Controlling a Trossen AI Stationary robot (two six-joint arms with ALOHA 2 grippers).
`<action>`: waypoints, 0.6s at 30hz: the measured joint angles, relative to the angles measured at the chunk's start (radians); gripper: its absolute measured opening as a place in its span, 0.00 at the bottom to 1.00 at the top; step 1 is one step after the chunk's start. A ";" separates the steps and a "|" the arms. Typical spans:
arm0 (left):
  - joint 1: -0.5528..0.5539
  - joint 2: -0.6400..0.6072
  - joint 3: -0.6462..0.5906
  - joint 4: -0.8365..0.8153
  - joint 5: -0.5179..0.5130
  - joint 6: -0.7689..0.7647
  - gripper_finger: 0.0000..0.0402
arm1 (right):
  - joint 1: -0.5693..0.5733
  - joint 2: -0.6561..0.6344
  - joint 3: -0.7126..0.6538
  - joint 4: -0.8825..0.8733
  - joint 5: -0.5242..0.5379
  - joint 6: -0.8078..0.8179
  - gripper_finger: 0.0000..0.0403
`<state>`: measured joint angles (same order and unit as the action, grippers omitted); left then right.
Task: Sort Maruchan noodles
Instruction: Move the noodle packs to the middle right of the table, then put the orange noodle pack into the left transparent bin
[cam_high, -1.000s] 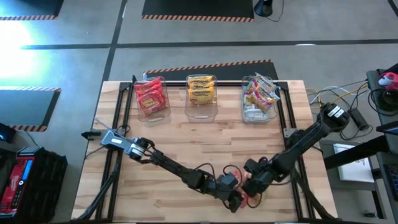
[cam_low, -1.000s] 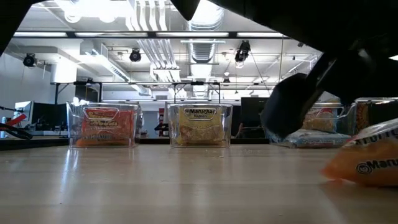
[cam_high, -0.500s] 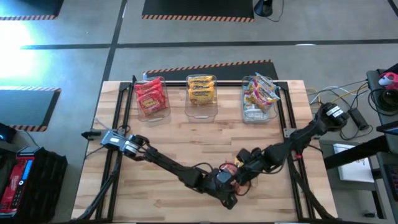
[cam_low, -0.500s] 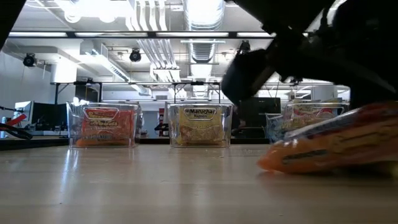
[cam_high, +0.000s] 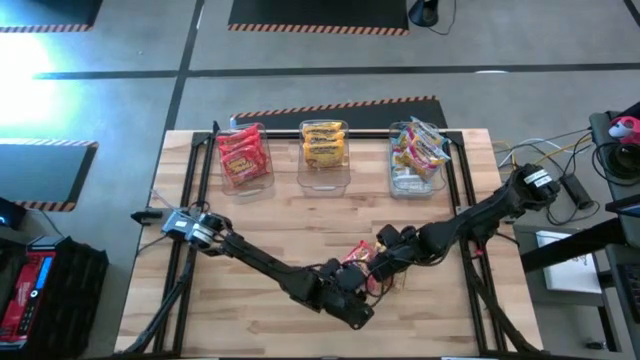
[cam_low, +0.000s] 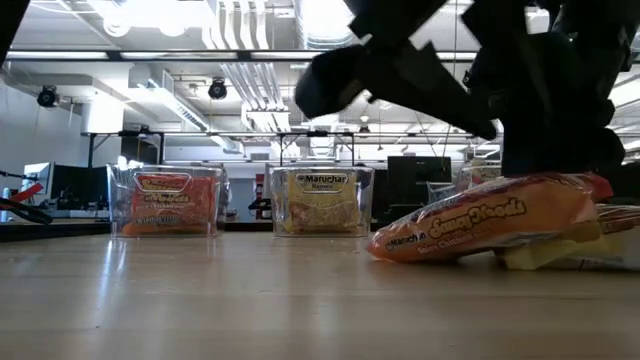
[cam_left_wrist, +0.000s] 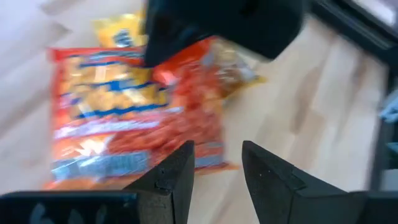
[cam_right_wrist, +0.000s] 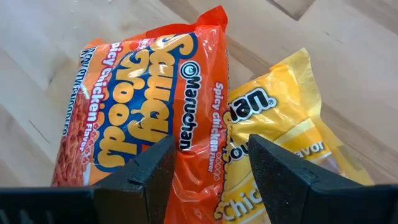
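Note:
A red Maruchan noodle packet (cam_right_wrist: 137, 106) lies on the table near its front middle, overlapping a yellow packet (cam_right_wrist: 280, 124). In the low view the red packet (cam_low: 480, 228) is tilted, its left end on the wood and its right end up on the yellow packet (cam_low: 540, 256). My right gripper (cam_right_wrist: 209, 142) is open, pointing down over both packets (cam_high: 360, 262). My left gripper (cam_left_wrist: 217, 148) is open and empty, just short of the red packet's near edge (cam_left_wrist: 205, 158). Other packets sit sorted in three clear bins at the far edge. My right gripper hangs with open fingers (cam_right_wrist: 155, 168) just above where the red packet overlaps the yellow one. I cannot tell whether it touches either packet.
Three clear bins stand along the far edge: red packets on the left (cam_high: 243, 158), yellow in the middle (cam_high: 324, 148), pink-yellow on the right (cam_high: 415, 158). Both arms crowd the front middle (cam_high: 300, 285). Bare wood lies between them and the bins.
My right gripper has gone toward the table's left and far edges. The red packet has moved with it toward the left and now lies tilted on the yellow packet. My left gripper has also shifted toward the left.

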<state>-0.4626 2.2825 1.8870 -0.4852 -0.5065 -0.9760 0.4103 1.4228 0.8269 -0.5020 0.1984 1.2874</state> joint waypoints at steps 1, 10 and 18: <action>-0.004 -0.007 0.000 -0.031 -0.021 -0.003 0.29 | 0.000 -0.009 -0.001 -0.003 -0.001 0.002 0.48; -0.002 -0.013 -0.014 -0.114 -0.087 -0.004 0.29 | 0.002 -0.115 0.013 0.016 0.059 -0.019 0.48; 0.034 -0.013 -0.099 0.046 0.004 0.056 0.29 | 0.001 -0.117 0.013 0.008 0.065 -0.048 0.48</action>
<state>-0.4286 2.2696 1.7878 -0.4396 -0.5030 -0.9203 0.4114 1.3063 0.8394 -0.4943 0.2631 1.2397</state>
